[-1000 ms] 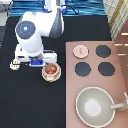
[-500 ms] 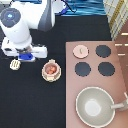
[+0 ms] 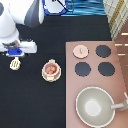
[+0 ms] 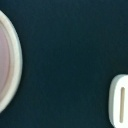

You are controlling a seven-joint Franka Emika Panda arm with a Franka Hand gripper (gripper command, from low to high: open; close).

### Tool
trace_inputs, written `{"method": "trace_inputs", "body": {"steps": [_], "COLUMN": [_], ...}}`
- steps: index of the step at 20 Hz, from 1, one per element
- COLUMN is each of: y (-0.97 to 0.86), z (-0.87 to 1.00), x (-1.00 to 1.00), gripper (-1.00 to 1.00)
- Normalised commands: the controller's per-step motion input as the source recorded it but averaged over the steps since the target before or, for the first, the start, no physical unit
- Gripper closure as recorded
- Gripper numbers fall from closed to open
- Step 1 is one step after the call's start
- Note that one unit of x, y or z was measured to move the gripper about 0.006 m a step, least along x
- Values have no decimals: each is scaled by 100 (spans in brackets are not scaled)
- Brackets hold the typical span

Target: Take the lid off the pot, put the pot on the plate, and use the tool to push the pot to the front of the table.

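Hovering well above the tool (image 3: 15, 64), whose slotted head points lower-left, the gripper (image 3: 15, 53) hides its grip state.

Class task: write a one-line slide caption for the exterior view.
Robot hand above cream slotted spatula; pink pot sits on beige plate, pink knobbed lid on stove.

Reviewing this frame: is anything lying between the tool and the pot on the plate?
No. In the exterior view only bare black table separates the tool from the pot on the plate. The gripper sits well above the tool.
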Motion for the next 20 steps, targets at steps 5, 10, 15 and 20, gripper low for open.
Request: {"method": "trace_inputs", "body": {"steps": [5,10,15,20], "y": [-27,-39,-62,-61], "z": [-24,-61,-67,-67], "x": [-95,-99,-89,-45], "gripper": [-100,-100,-100,-100]}}
